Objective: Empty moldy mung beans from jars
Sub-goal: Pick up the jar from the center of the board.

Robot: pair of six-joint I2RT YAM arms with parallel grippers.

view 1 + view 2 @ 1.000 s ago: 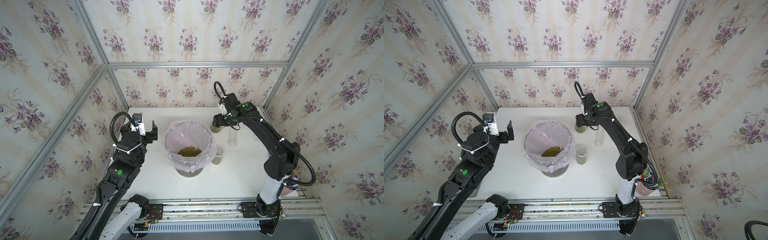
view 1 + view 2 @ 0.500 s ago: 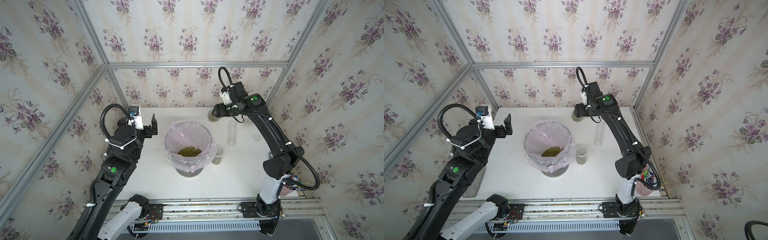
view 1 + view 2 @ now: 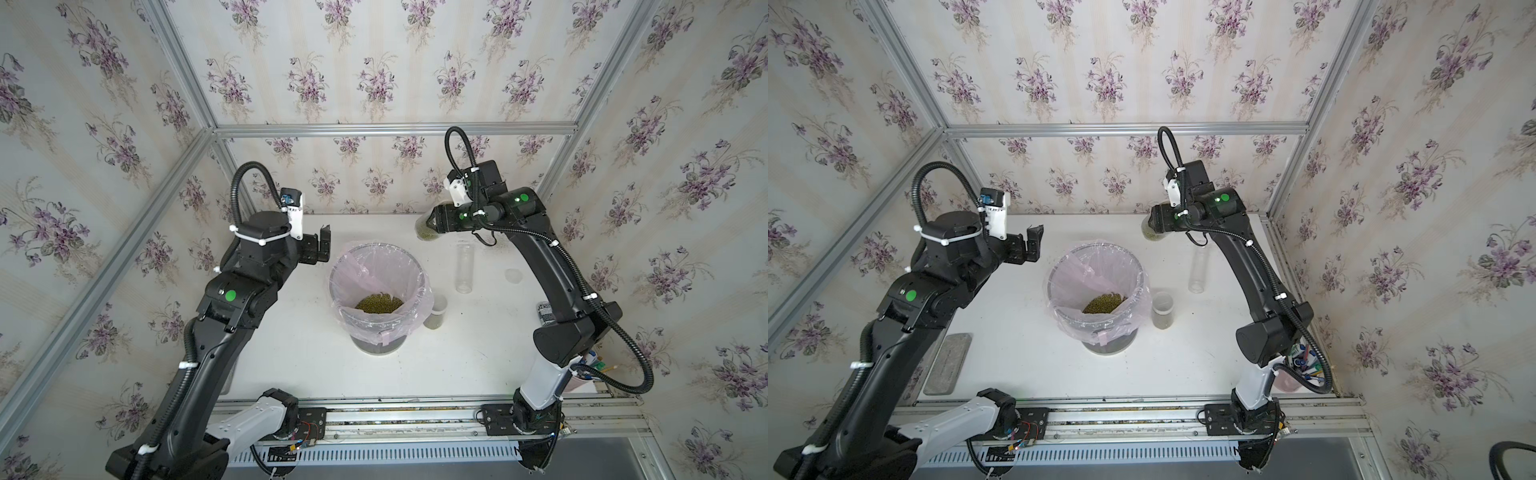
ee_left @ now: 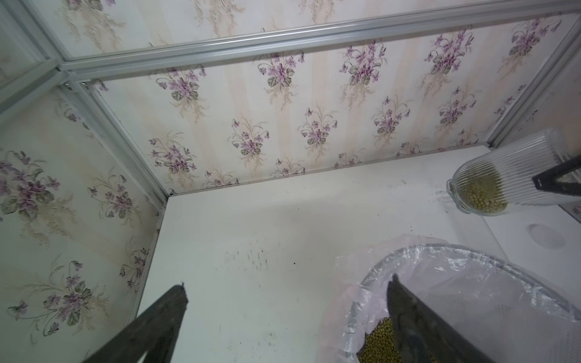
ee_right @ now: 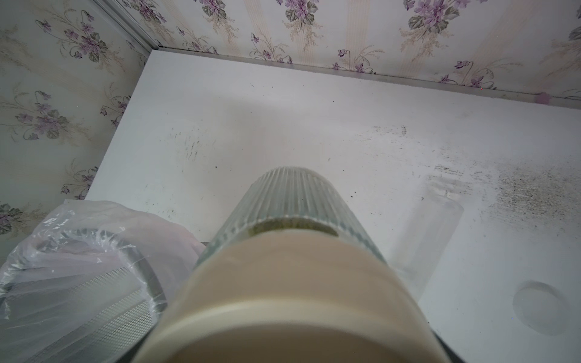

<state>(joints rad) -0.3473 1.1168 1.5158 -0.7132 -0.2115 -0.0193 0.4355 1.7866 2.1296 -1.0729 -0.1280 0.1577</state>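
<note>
A: Where's the ribbed jar [image 4: 503, 169]?
B: Aloft behind the bin [image 3: 345, 266], lid [image 5: 283, 283] on, gripped by the right tool [image 3: 433, 223]. It is tilted, base down towards the left tool [image 3: 321, 246], which is open and empty.

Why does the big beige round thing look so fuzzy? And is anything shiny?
Right wrist view: the tan lid is very close to the lens, so it is out of focus, while the ribbed jar past it looks sharper. Left wrist view: bright glints on the plastic bag. In both top views: even light, soft shadows, little glare.
</note>
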